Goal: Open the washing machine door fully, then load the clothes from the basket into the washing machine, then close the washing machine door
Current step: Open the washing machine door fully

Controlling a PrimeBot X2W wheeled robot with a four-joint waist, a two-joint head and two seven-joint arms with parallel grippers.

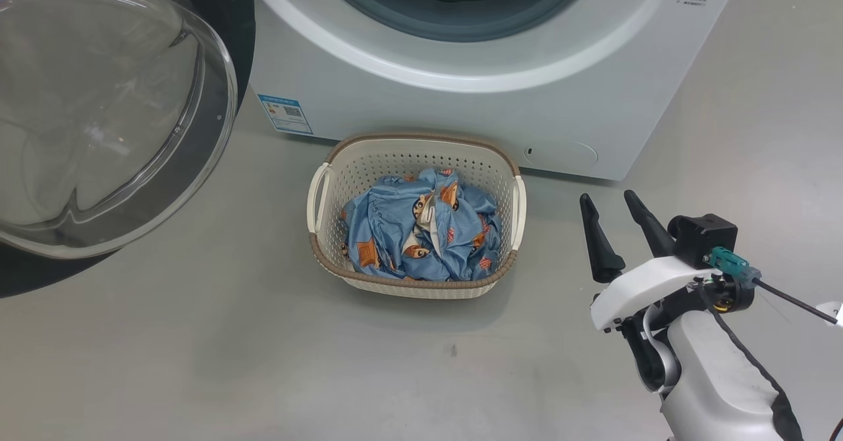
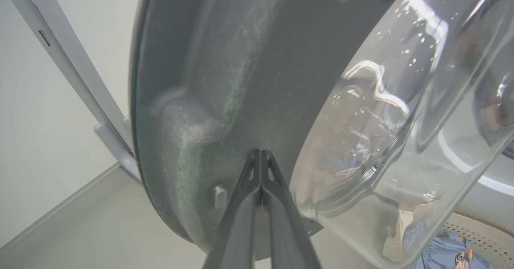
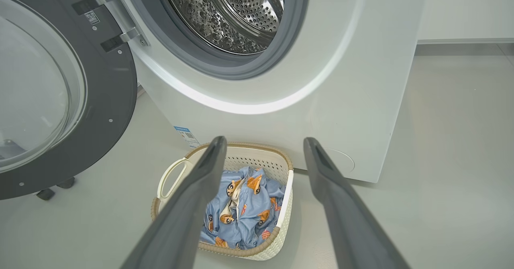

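Now round black-rimmed glass door (image 1: 99,112) open; left hand (image 2: 261,152) clenched at its grey inner face; right hand (image 1: 609,197) released near cream perforated basket (image 1: 408,139) of blue printed clothes (image 1: 421,230).

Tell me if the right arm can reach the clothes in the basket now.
Probably yes. The right gripper stands open to the right of the basket, and nothing stands between them. The clothes lie heaped in its open top, and the washing machine door hangs open off to the left.
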